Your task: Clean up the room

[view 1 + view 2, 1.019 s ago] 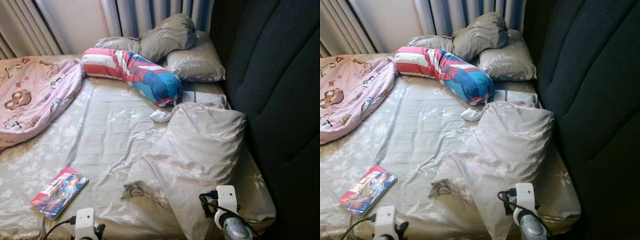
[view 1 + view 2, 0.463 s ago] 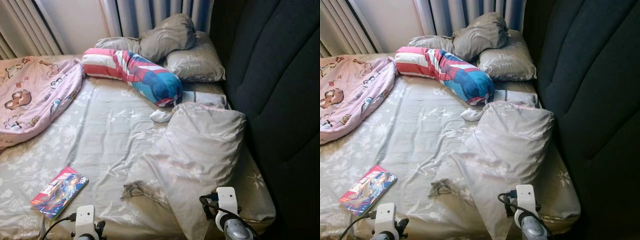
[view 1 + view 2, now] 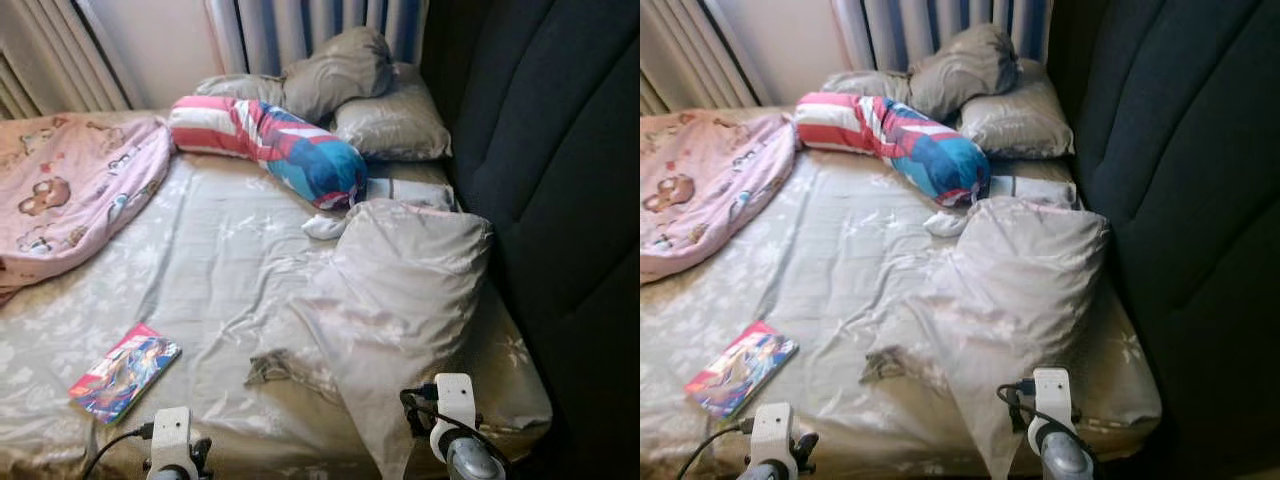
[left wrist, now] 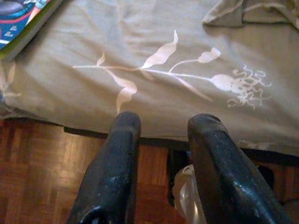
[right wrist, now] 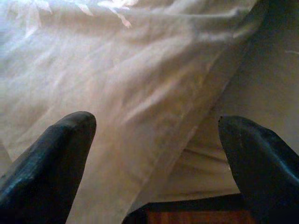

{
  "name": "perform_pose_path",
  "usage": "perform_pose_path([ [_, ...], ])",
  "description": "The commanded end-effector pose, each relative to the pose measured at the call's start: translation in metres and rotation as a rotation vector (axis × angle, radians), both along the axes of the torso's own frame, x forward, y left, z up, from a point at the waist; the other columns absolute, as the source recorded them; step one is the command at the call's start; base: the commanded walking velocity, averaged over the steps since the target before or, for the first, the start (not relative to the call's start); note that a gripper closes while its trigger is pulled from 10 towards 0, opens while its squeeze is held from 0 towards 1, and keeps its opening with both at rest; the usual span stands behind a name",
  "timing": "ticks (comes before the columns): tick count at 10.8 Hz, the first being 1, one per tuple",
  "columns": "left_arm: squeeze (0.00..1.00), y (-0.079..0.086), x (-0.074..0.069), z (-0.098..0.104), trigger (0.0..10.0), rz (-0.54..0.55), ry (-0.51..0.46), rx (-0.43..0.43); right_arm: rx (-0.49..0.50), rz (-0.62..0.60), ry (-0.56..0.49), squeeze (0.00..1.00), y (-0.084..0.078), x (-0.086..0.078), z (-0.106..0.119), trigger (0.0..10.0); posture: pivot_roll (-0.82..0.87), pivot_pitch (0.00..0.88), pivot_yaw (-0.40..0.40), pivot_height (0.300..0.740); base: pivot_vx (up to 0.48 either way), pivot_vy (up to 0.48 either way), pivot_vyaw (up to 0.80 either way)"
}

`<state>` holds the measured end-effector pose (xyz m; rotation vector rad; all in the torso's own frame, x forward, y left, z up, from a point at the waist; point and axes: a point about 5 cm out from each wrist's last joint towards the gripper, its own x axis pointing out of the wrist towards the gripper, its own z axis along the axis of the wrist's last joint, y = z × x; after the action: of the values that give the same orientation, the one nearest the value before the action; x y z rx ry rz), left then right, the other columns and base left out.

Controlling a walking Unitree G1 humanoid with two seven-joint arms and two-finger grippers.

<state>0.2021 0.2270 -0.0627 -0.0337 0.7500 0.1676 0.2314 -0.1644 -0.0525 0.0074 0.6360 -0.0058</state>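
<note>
Bed inventory as I read it from the head camera, left to right. Upper left of the frame: a pink cartoon-print blanket bunched against the curtains, lying on the grey leaf-patterned bedsheet. Lower left: a colourful comic book flat on the sheet, near the bed's front edge and well apart from the blanket. Bottom edge, left of centre: my left arm's wrist housing; in its wrist view the left gripper has its fingers a little apart, holding nothing, over the sheet's edge, with parquet floor below and a corner of the book in sight. Upper centre: a red, white and blue bolster lying diagonally, its blue end just beside a small white sock-like cloth. Behind the bolster: two grey pillows stacked at the head of the bed. Centre right: a large grey pillow lying askew, reaching down to the front edge. Bottom right: my right arm's wrist housing; in its wrist view the right gripper has its fingers spread wide, empty, directly over that pillow's fabric. Far right: a dark padded headboard running the frame's height.
</note>
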Motion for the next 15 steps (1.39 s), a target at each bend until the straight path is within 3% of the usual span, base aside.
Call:
perform_pose_path([
  [1, 0.00, 0.004, -0.005, -0.002, 10.0, -0.008, 0.028, 0.012, 0.018, -0.012, -0.010, 0.00, 0.001, -0.001, 0.000, 10.0, 0.08, 0.077, 0.048, 0.677, 0.000, 0.000, 0.00],
  [3, 0.00, 0.001, 0.001, 0.001, 10.0, -0.030, 0.008, 0.011, 0.011, -0.009, 0.000, 0.00, 0.002, 0.001, 0.000, 10.0, 0.08, 0.071, 0.049, 0.673, 0.000, 0.000, 0.00],
  [4, 0.00, -0.001, 0.013, 0.007, 10.0, -0.035, -0.029, 0.007, 0.029, -0.025, -0.007, 0.00, 0.002, 0.002, 0.001, 10.0, 0.09, 0.069, 0.047, 0.653, 0.000, 0.000, 0.00],
  [8, 0.00, -0.005, 0.020, 0.011, 10.0, -0.036, -0.065, 0.004, 0.020, -0.031, 0.003, 0.00, -0.002, -0.001, 0.000, 10.0, 0.07, 0.060, 0.046, 0.653, 0.000, 0.000, 0.00],
  [10, 0.00, -0.008, 0.038, 0.024, 10.0, -0.058, -0.154, 0.005, 0.052, -0.053, -0.024, 0.00, -0.003, 0.004, 0.003, 10.0, 0.08, 0.064, 0.043, 0.653, 0.139, 0.000, 0.00],
  [15, 0.00, -0.011, 0.037, 0.023, 10.0, -0.073, -0.149, -0.001, 0.107, -0.104, -0.093, 0.00, -0.004, 0.014, 0.012, 10.0, 0.07, 0.069, 0.052, 0.653, 0.336, 0.000, 0.00],
])
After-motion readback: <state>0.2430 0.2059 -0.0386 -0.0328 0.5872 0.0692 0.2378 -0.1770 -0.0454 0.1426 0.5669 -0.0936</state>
